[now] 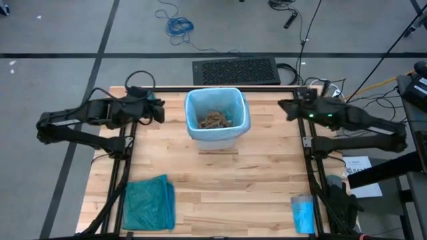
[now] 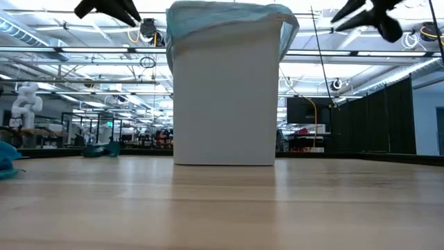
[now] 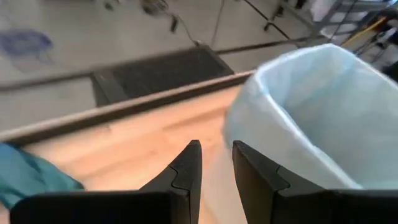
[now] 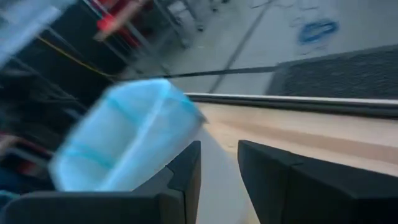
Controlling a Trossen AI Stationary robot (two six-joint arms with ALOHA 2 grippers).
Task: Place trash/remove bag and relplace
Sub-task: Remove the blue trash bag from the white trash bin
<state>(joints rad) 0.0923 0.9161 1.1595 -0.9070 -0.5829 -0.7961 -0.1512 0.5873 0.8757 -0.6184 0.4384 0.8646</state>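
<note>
Left gripper (image 1: 160, 110) at about ten o'clock of the table, just off the bin's left rim, fingers parted by a narrow gap with nothing between them. Right gripper (image 1: 285, 107) at about two o'clock, a little farther off the bin's right rim, jaws likewise slightly apart and empty. Both held up near rim height, clear of the plastic.

White bin (image 1: 217, 139) upright at twelve o'clock of the table centre, mouth facing straight up, long axis vertical. Pale blue bag (image 1: 192, 110) lining it, top edge folded out over the rim all round. Heap of brown paper scraps (image 1: 215, 120) lying down inside the liner; no bottle or wrapper to be made out there.

By the look of it, trash placing done or nearly so. Left to do: lifting the filled bag out and fitting a fresh one. Darker teal-green bag (image 1: 148, 203) lying flat at seven o'clock, small folded blue packet (image 1: 303, 213) at five o'clock, both untouched and well apart from the bin.
</note>
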